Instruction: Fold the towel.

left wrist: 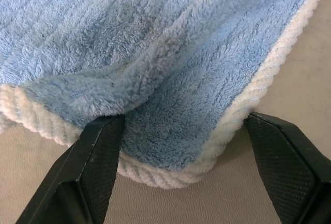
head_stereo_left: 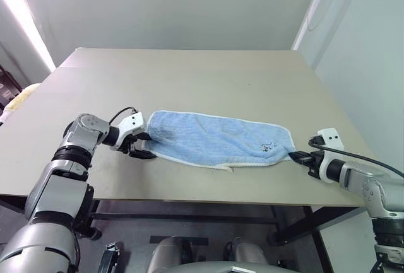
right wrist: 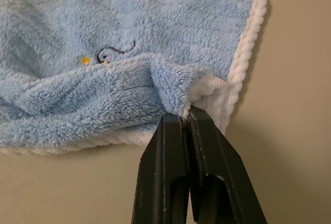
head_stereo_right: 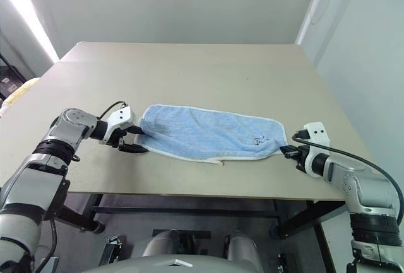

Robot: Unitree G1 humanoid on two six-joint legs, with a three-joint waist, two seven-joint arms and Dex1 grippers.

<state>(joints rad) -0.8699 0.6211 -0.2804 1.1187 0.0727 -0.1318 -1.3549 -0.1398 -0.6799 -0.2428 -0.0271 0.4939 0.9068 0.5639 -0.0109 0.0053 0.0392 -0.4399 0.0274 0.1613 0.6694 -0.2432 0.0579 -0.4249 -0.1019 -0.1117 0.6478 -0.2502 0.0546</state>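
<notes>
While the towel lies flat: both arms reach in from the lower corners of the head views, one at each short end of the cloth.
Right end effector: at lower right, its forearm angled up and inward toward centre frame; the two black fingers are pressed together, pinching a bunched corner of the towel just off the surface.
Left end effector: at left of centre, elbow bent, wrist turned so it points toward frame right; jaws spread wide, one finger on each side of the towel's near-left corner, nothing clamped.
Towel: light blue, white-edged, stretched crosswise over the near half of the tabletop, its long side running from left of centre to right.
Dark mark: on the towel close to the right-hand corner.
Tabletop: beige, extending away toward the top of the frame.
</notes>
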